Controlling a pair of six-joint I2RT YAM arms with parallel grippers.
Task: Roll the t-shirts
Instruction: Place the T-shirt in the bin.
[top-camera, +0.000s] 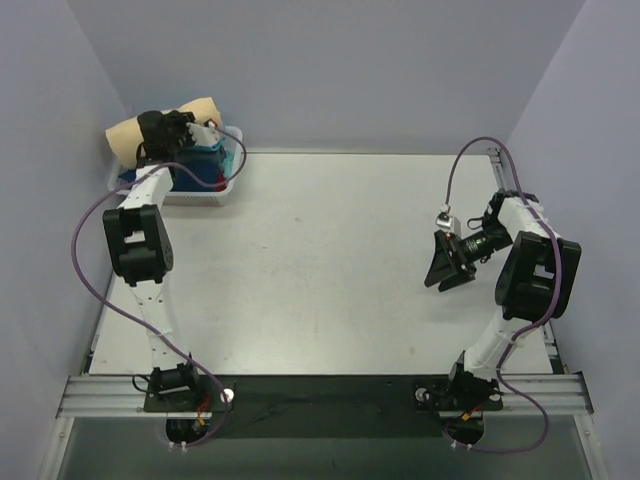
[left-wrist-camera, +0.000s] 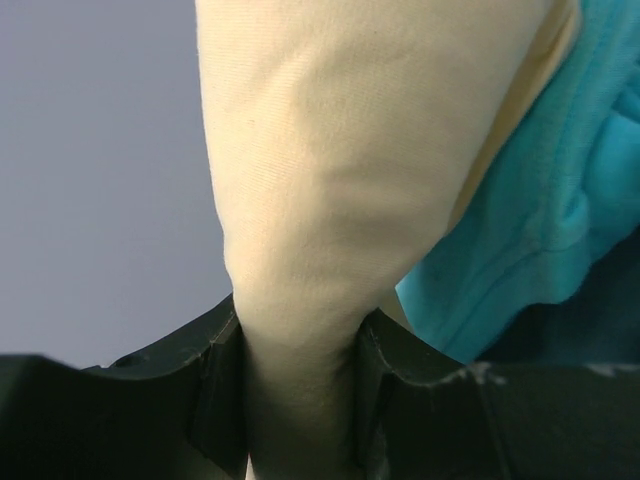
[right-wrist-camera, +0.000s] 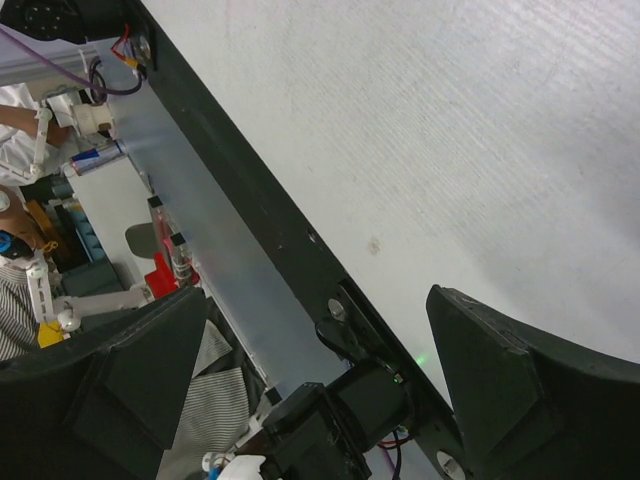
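Up at the far left corner of the table (top-camera: 330, 260), the beige t-shirt (top-camera: 122, 138) is bunched in a soft lump over the far side of a white basket (top-camera: 200, 195), part of it spilling past the basket's left end and part lying along its far rim. The left gripper (top-camera: 165, 128) has reached out over that basket and is clenched on the beige cloth: in the left wrist view a thick fold of the beige t-shirt (left-wrist-camera: 330, 180) narrows down and passes between the two black fingers (left-wrist-camera: 215, 390), which press it from both sides. Just to the right of that fold sits a teal t-shirt (left-wrist-camera: 540, 230), with darker blue cloth showing below it, and from above the darker blue cloth (top-camera: 205, 158) fills the middle of the basket under the arm. A speck of red shows at the basket's near right side, too small to tell what it is. Well apart from all this, the right gripper (top-camera: 450, 262) hangs above the bare right part of the table, its fingers (right-wrist-camera: 500, 380) spread wide and grasping nothing
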